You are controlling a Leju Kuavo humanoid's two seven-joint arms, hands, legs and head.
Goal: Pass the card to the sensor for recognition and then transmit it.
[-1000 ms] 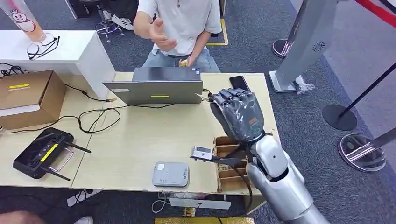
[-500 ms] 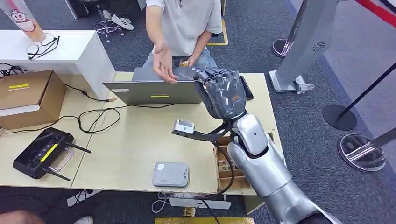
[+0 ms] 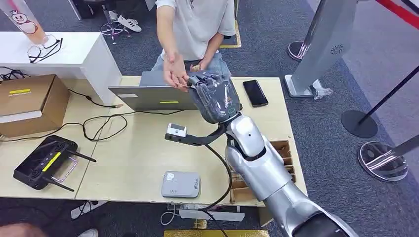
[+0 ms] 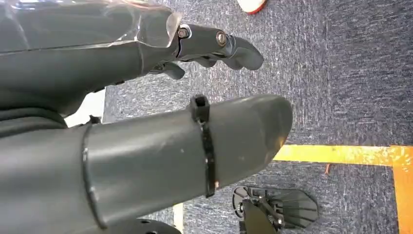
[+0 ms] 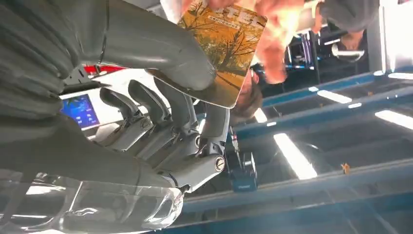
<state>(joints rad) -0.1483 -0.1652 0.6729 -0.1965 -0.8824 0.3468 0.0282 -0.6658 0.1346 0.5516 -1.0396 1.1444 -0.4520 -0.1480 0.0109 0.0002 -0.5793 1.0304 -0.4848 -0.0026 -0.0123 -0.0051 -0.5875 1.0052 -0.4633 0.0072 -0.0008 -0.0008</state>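
Observation:
My right hand point(image 3: 213, 96) is raised over the far side of the table point(image 3: 133, 148), just in front of a person's hand point(image 3: 174, 74). In the right wrist view my right hand point(image 5: 160, 122) pinches an orange card point(image 5: 226, 53) with a tree picture between thumb and fingers. The person's fingers point(image 5: 280, 44) touch the card's far edge. The grey card sensor point(image 3: 181, 184) lies flat near the table's front edge, well behind my hand. My left hand point(image 4: 214, 41) hangs over blue carpet, fingers apart from the thumb, holding nothing.
A grey laptop point(image 3: 158, 96) stands just under the handover spot, with a black phone point(image 3: 255, 92) to its right. A wooden compartment box point(image 3: 284, 153) sits at the table's right edge, and a black controller point(image 3: 44, 162), cables and a cardboard box point(image 3: 29, 101) at the left.
My right arm has swung left and farther across the table, from above the wooden box to the laptop. The person's hand has come down to meet the card.

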